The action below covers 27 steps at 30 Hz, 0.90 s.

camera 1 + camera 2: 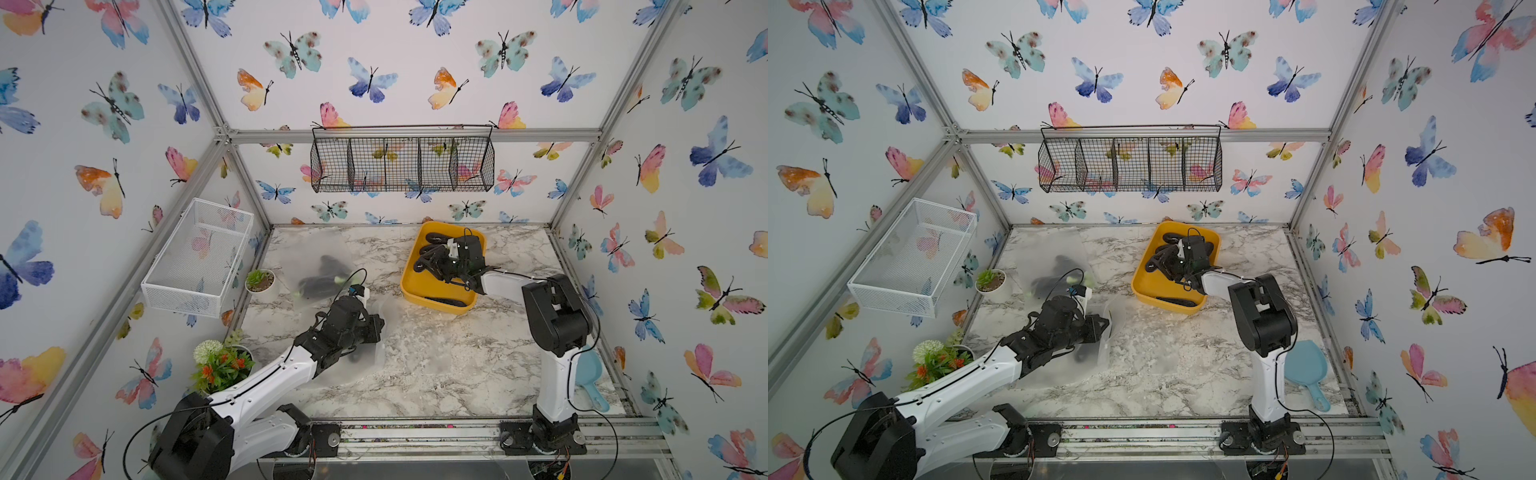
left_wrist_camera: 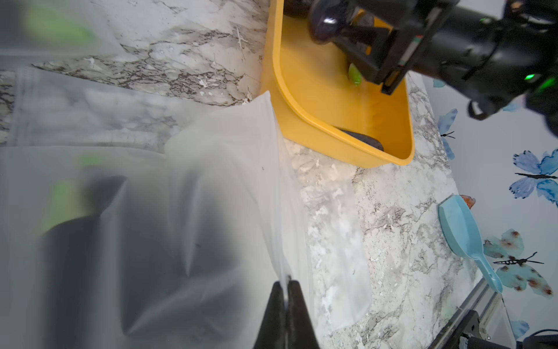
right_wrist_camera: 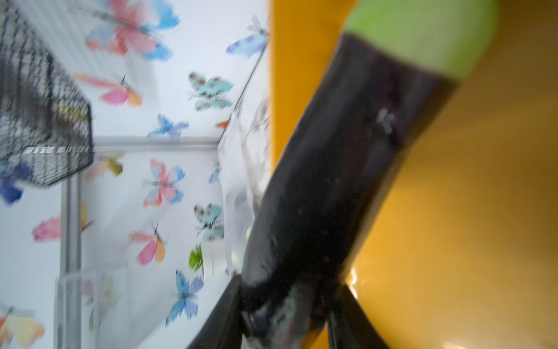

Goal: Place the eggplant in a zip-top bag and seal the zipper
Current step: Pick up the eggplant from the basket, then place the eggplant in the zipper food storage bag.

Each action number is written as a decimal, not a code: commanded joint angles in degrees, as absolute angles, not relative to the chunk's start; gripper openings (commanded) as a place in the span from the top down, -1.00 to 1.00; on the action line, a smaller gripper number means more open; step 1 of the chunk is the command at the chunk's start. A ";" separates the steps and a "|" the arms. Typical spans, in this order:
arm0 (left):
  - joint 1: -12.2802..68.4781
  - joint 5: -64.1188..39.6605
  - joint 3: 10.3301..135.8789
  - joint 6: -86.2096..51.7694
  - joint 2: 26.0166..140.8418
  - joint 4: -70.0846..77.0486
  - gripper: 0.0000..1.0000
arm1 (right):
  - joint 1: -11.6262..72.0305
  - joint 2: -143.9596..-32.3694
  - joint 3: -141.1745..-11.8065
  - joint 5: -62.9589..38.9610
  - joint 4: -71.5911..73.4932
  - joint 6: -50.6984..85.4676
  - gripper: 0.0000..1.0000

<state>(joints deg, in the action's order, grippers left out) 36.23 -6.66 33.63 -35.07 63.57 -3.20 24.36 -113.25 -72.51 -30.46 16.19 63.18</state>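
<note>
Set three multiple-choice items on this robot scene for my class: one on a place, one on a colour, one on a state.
1. Where is the light blue plastic scoop?
A) hanging on a wall
B) held by a gripper
C) lying on the grey-veined marble tabletop near the right arm's base

2. What colour is the cap of the dark glossy eggplant between the fingers of the right gripper?
A) green
B) red
C) white

3. How is the left gripper?
A) wide open, empty
B) shut on the edge of the frosted plastic zip-top bag
C) shut on the scoop

Key: 1 C, it lies flat on the marble. 2 A, the right wrist view shows a lime-green cap. 3 B, its fingertips pinch the bag's edge.
</note>
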 commanded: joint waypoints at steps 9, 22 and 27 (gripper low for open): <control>36.55 -12.76 33.69 -26.72 64.49 0.00 1.00 | 28.29 -95.07 -63.24 -54.15 -29.49 15.34 0.41; 38.85 -11.70 33.79 -24.06 63.78 -1.41 1.00 | 40.86 -99.73 -63.49 -60.79 -29.93 11.39 0.42; 39.82 -13.78 32.84 -20.79 60.58 -1.54 1.00 | 40.81 -102.89 -62.81 -62.71 -28.74 12.97 0.41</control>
